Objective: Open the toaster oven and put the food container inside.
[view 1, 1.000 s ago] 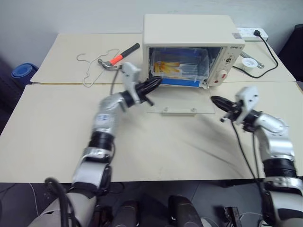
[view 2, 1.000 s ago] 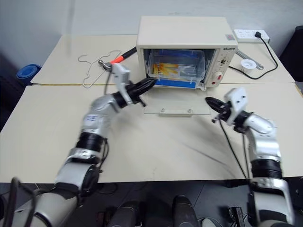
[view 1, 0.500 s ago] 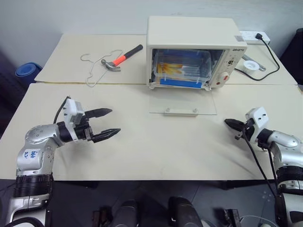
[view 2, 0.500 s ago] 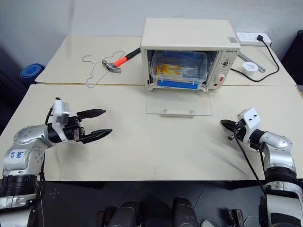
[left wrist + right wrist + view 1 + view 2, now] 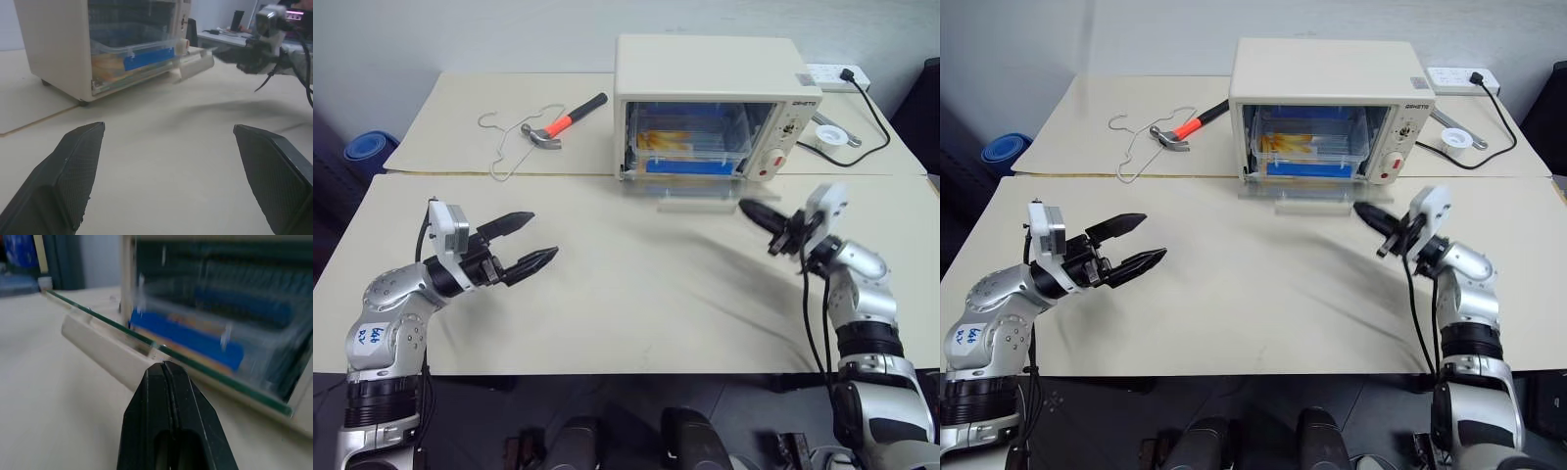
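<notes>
The cream toaster oven (image 5: pixel 710 69) stands at the back of the table. The clear food container (image 5: pixel 690 147) with blue clips and yellow sticks sits inside it on the rack. The oven's glass door (image 5: pixel 98 316) is tilted partway up off the table, its cream bar handle (image 5: pixel 105 350) at the front edge. My right gripper (image 5: pixel 745 208) is shut, with its tip against the door's edge beside the handle. My left gripper (image 5: pixel 541 236) hovers open over the near left of the table, far from the oven, holding nothing.
A hammer (image 5: pixel 563 122) with an orange grip and a wire hanger (image 5: pixel 509 147) lie left of the oven. A tape roll (image 5: pixel 829 129), a power strip (image 5: pixel 832 73) and a black cable sit at the back right.
The left gripper pulled back from the oven to the near left and opened. The right gripper swung up and left to the door, which has risen from flat to partly raised.
</notes>
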`<act>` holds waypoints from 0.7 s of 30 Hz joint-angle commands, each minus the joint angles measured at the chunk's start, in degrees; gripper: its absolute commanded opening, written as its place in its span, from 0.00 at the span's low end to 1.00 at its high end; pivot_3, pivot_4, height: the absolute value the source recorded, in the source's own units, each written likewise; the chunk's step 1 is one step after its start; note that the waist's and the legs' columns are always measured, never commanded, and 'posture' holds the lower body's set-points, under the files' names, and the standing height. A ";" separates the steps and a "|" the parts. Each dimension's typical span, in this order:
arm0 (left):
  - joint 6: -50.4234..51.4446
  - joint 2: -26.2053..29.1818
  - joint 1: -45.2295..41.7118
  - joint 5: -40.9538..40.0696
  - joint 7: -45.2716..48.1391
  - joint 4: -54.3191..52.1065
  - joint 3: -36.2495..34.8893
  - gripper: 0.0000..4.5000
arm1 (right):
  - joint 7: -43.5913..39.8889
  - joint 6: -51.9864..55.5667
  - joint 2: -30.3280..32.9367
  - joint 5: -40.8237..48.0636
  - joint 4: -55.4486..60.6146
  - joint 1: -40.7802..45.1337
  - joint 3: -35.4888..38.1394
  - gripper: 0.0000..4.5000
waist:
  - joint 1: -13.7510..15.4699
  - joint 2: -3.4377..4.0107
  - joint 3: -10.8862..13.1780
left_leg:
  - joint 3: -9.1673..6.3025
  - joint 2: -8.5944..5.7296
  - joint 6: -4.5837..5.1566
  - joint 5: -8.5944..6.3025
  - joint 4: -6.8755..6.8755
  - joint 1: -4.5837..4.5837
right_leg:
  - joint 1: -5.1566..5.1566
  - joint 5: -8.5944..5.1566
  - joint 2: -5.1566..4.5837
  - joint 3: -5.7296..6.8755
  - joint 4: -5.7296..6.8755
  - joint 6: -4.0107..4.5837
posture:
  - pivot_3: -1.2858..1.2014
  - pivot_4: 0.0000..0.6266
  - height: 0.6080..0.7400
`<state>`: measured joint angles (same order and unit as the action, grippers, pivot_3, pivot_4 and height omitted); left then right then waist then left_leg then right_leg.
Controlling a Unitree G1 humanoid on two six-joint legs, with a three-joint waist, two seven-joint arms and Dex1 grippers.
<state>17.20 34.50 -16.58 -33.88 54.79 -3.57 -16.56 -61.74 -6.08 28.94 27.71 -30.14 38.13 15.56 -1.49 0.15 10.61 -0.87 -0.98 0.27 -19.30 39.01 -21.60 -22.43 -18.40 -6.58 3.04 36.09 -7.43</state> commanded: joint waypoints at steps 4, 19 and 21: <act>-4.10 0.01 2.06 2.24 -1.38 -0.23 -0.79 1.00 | 4.66 9.35 -0.83 10.23 10.79 1.90 4.78 0.00 | -0.03 0.00 0.00 | 0.01 0.00 0.00 0.00 -0.03 0.00 | -0.01 0.00 -0.01 0.00 0.01 0.00 | 0.52 0.24 1.00; -11.53 0.89 18.22 10.18 -5.91 -4.56 -1.91 1.00 | -13.13 -1.59 10.70 0.71 23.20 -27.34 -1.20 0.99 | 1.34 0.00 0.00 | 0.12 -0.03 0.13 -0.08 0.00 0.15 | 0.13 0.00 -0.06 -0.12 -0.14 0.00 | 0.52 0.24 1.00; -12.63 0.30 18.04 11.23 -7.27 -3.63 -1.65 1.00 | -11.75 -2.65 9.80 0.73 23.14 -27.82 -0.71 0.99 | 1.42 0.00 0.00 | 0.13 -0.03 0.11 -0.09 -0.01 0.19 | 0.14 -0.01 -0.07 -0.14 -0.13 0.01 | 0.52 0.24 1.00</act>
<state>6.36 34.90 1.35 -23.71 48.96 -6.60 -17.51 -74.24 -6.62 38.87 28.09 -7.88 10.17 12.80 -0.07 0.15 10.61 -0.73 -1.01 0.38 -19.39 39.00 -21.40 -22.29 -18.41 -6.65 2.89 35.97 -7.42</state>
